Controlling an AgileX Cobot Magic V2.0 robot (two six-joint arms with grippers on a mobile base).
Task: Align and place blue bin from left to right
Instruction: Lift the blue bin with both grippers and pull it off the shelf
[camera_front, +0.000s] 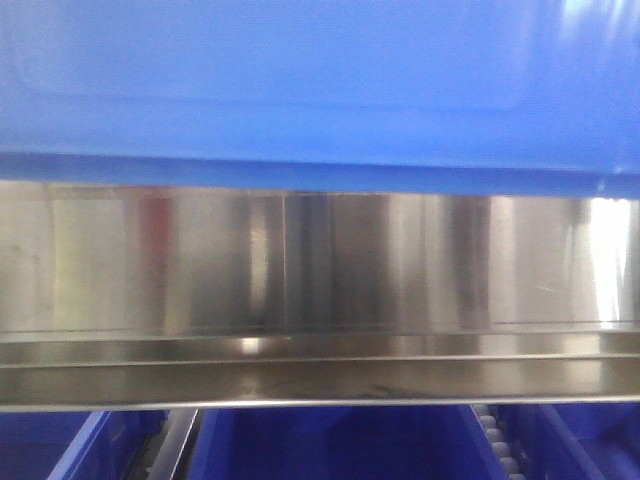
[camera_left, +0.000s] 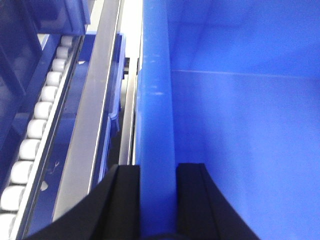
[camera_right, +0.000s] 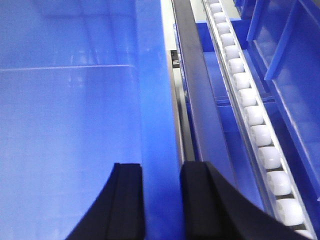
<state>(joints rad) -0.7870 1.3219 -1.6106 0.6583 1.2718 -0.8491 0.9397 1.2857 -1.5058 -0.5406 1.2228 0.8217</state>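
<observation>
The blue bin (camera_front: 320, 80) fills the top of the front view, its flat side panel close to the camera and held above a steel rail. In the left wrist view my left gripper (camera_left: 157, 170) is shut on the bin's left wall rim (camera_left: 155, 100), one black finger outside and one inside. In the right wrist view my right gripper (camera_right: 161, 170) is shut on the bin's right wall rim (camera_right: 150, 90) in the same way. The bin's smooth inner walls (camera_right: 65, 125) show beside each gripper.
A brushed steel shelf rail (camera_front: 320, 300) spans the front view under the bin. Darker blue tubs (camera_front: 340, 445) sit below it. White roller tracks run along the left side (camera_left: 37, 125) and the right side (camera_right: 250, 105), next to steel frame bars (camera_left: 95, 110).
</observation>
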